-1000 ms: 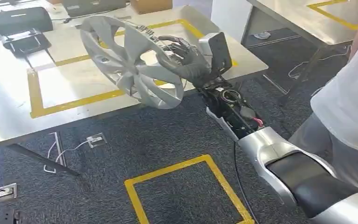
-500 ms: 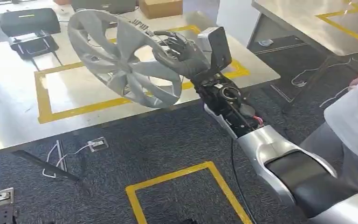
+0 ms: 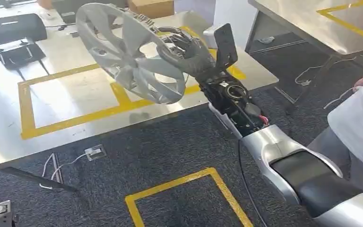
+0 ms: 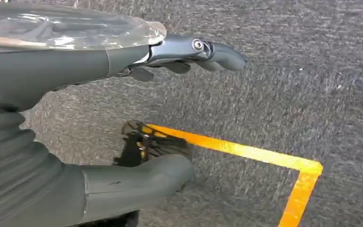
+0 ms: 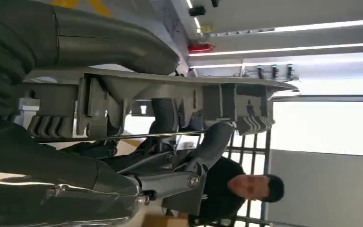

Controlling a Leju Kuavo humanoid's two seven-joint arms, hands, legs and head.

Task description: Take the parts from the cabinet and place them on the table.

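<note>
Head view: right hand clamped on rim of silver hubcap, fingers curled through the spokes, holding it tilted in the air above the steel table with its yellow tape outline. Right wrist view: thumb and fingers pinching the hubcap edge. Left hand hanging over grey carpet, fingers apart, gripping nothing. Person's white sleeve close by at right.

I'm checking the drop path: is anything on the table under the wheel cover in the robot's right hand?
Nothing visible blocks it. The right hand holds the wheel cover above the table, whose taped area beneath looks bare.
</note>
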